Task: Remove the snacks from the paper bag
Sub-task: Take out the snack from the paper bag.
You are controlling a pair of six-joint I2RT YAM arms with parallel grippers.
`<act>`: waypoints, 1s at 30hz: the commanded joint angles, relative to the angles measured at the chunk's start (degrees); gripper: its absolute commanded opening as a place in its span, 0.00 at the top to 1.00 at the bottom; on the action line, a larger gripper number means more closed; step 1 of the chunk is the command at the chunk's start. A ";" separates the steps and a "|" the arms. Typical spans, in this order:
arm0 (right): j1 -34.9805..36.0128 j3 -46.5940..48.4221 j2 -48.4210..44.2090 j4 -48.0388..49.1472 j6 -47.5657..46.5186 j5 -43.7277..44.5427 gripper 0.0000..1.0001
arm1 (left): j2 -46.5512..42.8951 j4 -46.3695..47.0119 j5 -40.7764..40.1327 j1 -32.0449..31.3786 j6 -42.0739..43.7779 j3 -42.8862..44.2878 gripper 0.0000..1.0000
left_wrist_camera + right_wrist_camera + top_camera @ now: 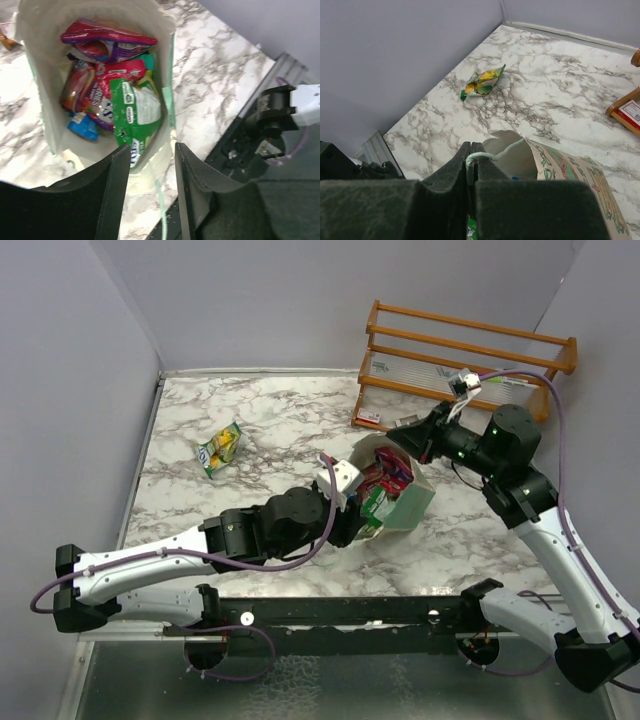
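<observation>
The mint-green paper bag (410,502) lies tilted on the marble, mouth towards my left arm. My right gripper (418,440) (471,147) is shut on its thin cord handle (492,155) and holds the rim up. Inside are several snacks: a green packet (137,112), a purple-red one (107,40), a red one (80,92) and a blue one (82,127). My left gripper (352,515) (152,155) is at the bag's mouth, jaws apart. The bag's lower rim and a loose cord (161,200) lie between its fingers, and the green packet's end is beside the left finger (117,185).
One green-yellow snack (220,447) (482,82) lies loose on the table at the left. A wooden slatted rack (465,360) stands at the back right, with a white-and-red card (370,420) at its foot. Grey walls close the left and back sides.
</observation>
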 commanded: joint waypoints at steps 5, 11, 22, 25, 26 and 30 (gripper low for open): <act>0.09 -3.71 -3.97 3.57 -0.05 -2.55 0.98 | 6.59 -0.89 -9.41 2.34 1.51 1.99 0.72; 0.09 -2.79 -4.73 2.65 0.24 -2.28 0.98 | 12.64 2.13 -0.84 4.95 3.04 2.79 0.59; 0.09 -4.54 -4.58 4.49 1.30 -1.04 0.98 | 22.23 6.46 5.38 6.22 2.61 2.89 0.26; 0.09 -6.02 -3.38 6.40 1.46 0.71 0.98 | 24.93 6.15 7.73 6.62 2.40 3.01 0.26; 0.09 -6.30 -2.96 6.47 1.84 1.14 0.98 | 25.53 5.92 8.59 6.62 1.87 3.20 0.26; 0.09 -9.08 -3.09 9.19 3.52 -0.55 0.98 | 27.93 6.32 10.47 6.59 1.30 4.31 0.31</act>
